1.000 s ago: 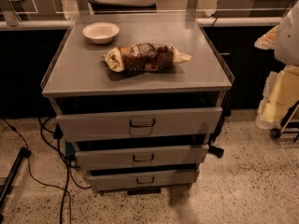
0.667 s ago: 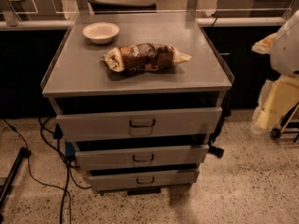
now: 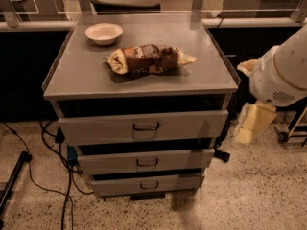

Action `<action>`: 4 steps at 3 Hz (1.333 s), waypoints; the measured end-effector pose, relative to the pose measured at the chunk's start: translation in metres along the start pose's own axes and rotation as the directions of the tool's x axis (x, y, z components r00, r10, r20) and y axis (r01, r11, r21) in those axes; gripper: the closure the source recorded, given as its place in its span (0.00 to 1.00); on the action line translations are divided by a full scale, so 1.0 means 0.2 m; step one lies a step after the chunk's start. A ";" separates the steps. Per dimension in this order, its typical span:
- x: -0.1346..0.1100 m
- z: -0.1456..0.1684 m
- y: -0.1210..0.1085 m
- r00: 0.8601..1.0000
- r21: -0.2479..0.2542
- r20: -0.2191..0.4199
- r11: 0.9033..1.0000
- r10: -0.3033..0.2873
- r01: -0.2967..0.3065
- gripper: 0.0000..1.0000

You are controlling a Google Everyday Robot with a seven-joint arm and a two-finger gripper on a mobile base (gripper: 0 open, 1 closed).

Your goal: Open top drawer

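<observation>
Gripper [image 3: 252,123] hangs right of cabinet [image 3: 72,80], level with top drawer [image 3: 96,128], well apart from its wire handle [image 3: 146,126]; open. Risks: approach from side clips cabinet corner; grabs middle drawer [image 3: 105,162] instead; jerky pull shakes snack bag [image 3: 148,59] and bowl [image 3: 103,33].

Top drawer [image 3: 143,127]: grey metal, widest front panel of three, small dark wire handle centred, level, directly under worktop [image 3: 76,75]; dark gap above panel. Gripper [image 3: 248,128] to its right, apart.
</observation>
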State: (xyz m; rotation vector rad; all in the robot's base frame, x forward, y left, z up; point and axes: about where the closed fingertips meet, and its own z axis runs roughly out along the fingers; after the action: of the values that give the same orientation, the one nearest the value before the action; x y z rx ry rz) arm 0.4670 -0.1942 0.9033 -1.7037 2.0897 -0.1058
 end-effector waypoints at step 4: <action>-0.05 0.49 0.07 0.998 -0.123 0.064 0.992 0.006 0.002 0.00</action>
State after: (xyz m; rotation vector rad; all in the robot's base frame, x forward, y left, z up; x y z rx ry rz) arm 0.4937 -0.1601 0.8132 -1.7510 2.0889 0.0793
